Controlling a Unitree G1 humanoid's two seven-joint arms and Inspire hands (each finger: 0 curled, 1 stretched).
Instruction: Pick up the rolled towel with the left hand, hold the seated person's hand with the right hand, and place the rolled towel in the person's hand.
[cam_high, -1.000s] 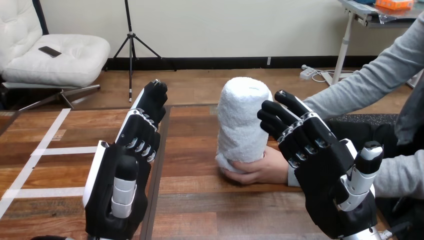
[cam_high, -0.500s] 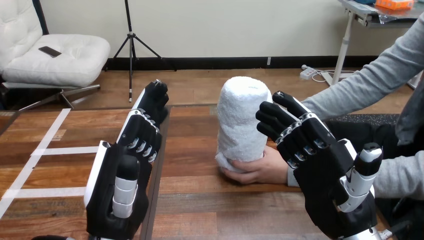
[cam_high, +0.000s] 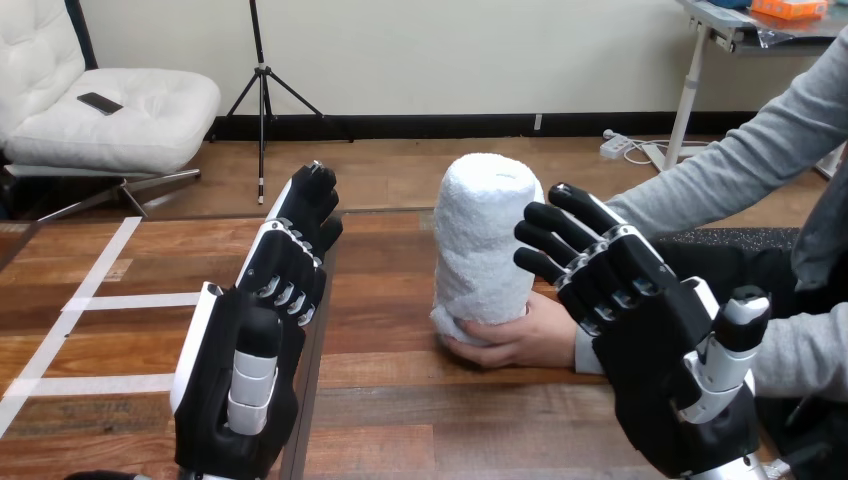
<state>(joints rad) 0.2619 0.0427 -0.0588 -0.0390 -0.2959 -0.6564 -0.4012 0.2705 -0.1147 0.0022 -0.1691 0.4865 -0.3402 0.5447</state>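
Note:
A white rolled towel (cam_high: 482, 240) stands upright near the table's middle, its lower end resting in the person's hand (cam_high: 522, 338), whose fingers curl round its base. My left hand (cam_high: 255, 350) is raised at the left with straight fingers, apart from the towel. My right hand (cam_high: 650, 340) is raised at the right with its fingers spread and straight. Its fingertips (cam_high: 536, 238) are close beside the towel's right side, above the person's hand, and hold nothing. The person's grey sleeve (cam_high: 740, 170) reaches in from the upper right.
Strips of white tape (cam_high: 95, 300) mark the wooden table (cam_high: 390, 400) at the left. A dark seam runs down the tabletop just right of my left hand. The person's other forearm (cam_high: 800, 350) lies at the right edge.
My right hand's fingers have closed a little and the hand has barely moved. My left hand has barely shifted. The towel and the person's hand have stayed put.

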